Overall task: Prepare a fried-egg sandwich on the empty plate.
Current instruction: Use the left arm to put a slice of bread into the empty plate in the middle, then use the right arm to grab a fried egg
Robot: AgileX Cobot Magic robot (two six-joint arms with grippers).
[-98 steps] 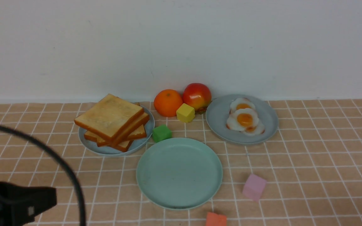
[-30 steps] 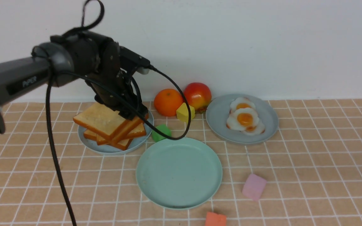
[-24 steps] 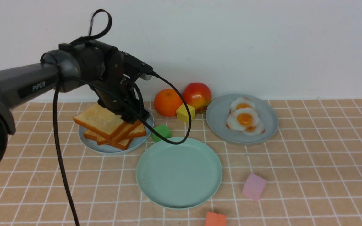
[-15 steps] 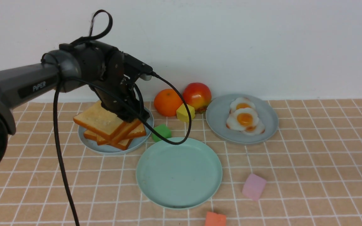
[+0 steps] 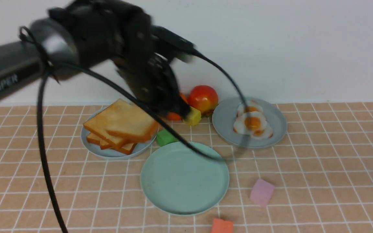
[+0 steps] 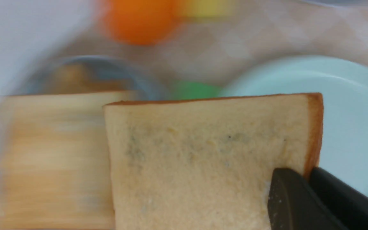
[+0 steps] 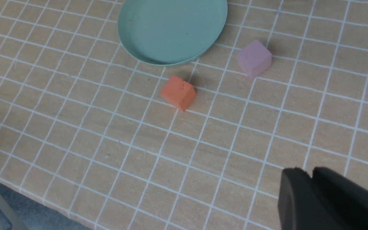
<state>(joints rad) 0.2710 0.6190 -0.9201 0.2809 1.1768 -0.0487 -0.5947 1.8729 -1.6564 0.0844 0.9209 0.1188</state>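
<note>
My left gripper (image 5: 163,117) is shut on the crust corner of one golden toast slice (image 5: 125,122) and holds it lifted above the toast pile (image 5: 108,144) on the light-blue plate (image 5: 91,147). In the left wrist view the held slice (image 6: 203,159) sits clamped between my fingers (image 6: 286,191), beside the pale mint-green plate (image 6: 347,111). That plate (image 5: 185,178) lies bare at centre front. Fried eggs (image 5: 253,123) lie on the grey-blue plate (image 5: 225,126). No assembled sandwich is in view. My right gripper (image 7: 311,174) is partly open and empty above the tablecloth.
An apple (image 5: 202,98), yellow cube (image 5: 192,117) and green cube (image 5: 165,137) sit behind the mint plate; the orange is mostly hidden by my arm. A pink cube (image 5: 262,192) and orange-red cube (image 5: 222,226) lie in front. The arm's cable (image 5: 206,155) loops over the mint plate's rim.
My left gripper has risen and swung right, toward the mint plate, carrying the top toast slice off the pile. The other objects have not moved.
</note>
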